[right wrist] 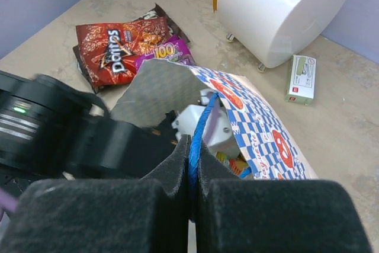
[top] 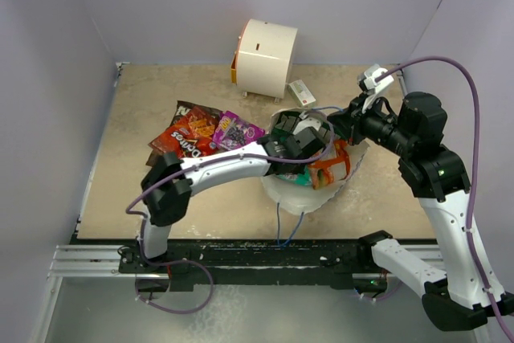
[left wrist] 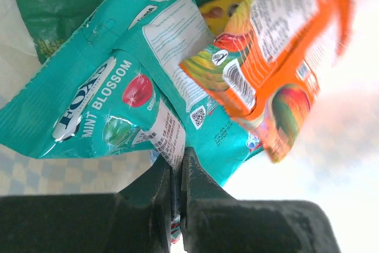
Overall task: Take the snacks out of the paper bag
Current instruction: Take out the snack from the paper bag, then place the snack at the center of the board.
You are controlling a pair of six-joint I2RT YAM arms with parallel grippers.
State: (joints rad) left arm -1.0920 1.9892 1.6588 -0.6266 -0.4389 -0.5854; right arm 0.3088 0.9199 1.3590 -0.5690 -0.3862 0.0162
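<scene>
BAG RUN: The left tool was clamped on the lower edge of the teal packet inside the paper bag, its fingers pinched together with only the wrapper between them. An orange packet lay against the teal one, overlapping it just beside the grip, also within the bag. On the bag's right side the right tool was closed on the blue string handle, holding the mouth up. The step in hand looked to be drawing out the teal packet. The next move would call for a steady lift clear of the bag's rim, with care that the orange packet neither rode along nor snagged. Already out of the bag, to its left on the bench, lay the chips bag and the purple packet, touching each other. Beyond the bag stood a white cylindrical appliance, with a small white box near it.
</scene>
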